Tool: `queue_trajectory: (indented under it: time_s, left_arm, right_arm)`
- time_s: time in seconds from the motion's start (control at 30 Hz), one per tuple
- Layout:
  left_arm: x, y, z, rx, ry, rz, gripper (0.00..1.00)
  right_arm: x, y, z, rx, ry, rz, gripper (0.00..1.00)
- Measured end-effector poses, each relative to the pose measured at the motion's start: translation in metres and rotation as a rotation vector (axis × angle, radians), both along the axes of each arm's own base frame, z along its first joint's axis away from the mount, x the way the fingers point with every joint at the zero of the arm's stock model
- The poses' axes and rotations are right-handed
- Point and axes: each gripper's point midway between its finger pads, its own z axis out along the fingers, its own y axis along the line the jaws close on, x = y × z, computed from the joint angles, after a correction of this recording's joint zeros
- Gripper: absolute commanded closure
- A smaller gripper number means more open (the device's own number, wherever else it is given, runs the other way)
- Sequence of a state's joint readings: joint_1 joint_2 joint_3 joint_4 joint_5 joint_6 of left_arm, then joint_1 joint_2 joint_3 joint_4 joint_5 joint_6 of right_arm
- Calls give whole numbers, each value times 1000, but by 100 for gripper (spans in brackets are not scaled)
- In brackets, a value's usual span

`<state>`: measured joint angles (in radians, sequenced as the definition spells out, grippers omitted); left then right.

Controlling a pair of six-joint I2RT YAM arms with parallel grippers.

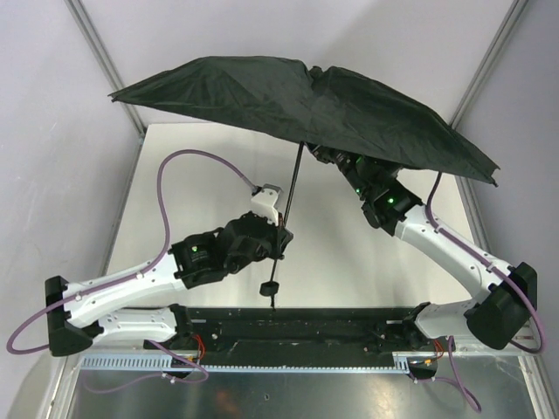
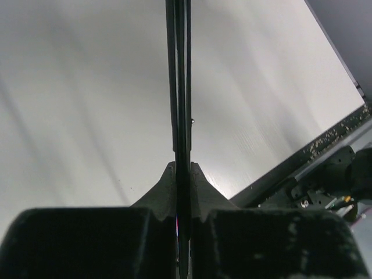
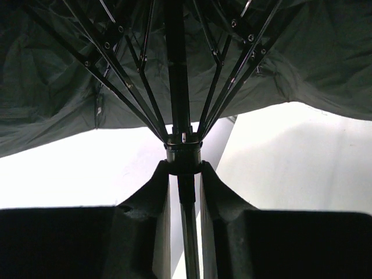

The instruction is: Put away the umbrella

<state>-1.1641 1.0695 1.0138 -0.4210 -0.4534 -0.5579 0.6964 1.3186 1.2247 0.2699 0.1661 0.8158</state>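
Note:
The black umbrella [image 1: 297,100] stands open above the table, canopy spread wide, its slim shaft [image 1: 291,188] running down to a small black handle [image 1: 271,286]. My left gripper [image 1: 281,231] is shut on the lower shaft [image 2: 178,87], which is pinched between its fingertips [image 2: 182,168]. My right arm [image 1: 384,196] reaches up under the canopy, which hides its fingers from above. In the right wrist view my right gripper [image 3: 184,165] grips the runner [image 3: 183,152]. Its jaws stand slightly apart, with light showing on both sides of the shaft. Metal ribs [image 3: 116,64] fan out overhead.
The white table [image 1: 201,175] lies under the umbrella. A black rail [image 1: 297,327] runs along the near edge between the arm bases. Grey frame posts [image 1: 105,61] rise at the back corners, close to the canopy's edges.

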Motion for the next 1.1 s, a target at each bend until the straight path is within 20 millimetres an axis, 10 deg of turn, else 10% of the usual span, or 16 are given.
queue_trajectory:
  time_s: [0.33, 0.5, 0.7, 0.87, 0.97, 1.1]
  left_arm:
    - [-40, 22, -44, 102, 281, -184, 100]
    - [-46, 26, -47, 105, 338, -214, 100]
    - [-35, 4, -25, -1, 283, -247, 62]
    - [-3, -11, 23, -211, 135, -192, 38]
    - [-6, -8, 20, -247, 116, -193, 23]
    - [-12, -7, -8, -226, 166, -206, 27]
  right_arm:
    - [-49, 22, -60, 37, 52, 107, 100]
    - [-66, 28, -56, 89, 44, 151, 100]
    - [-56, 3, -39, 167, 9, 195, 100]
    - [-36, -2, -65, 207, 115, 275, 100]
    - [-24, 0, -84, 228, 194, 299, 100]
    - [-21, 4, -97, 231, 245, 325, 100]
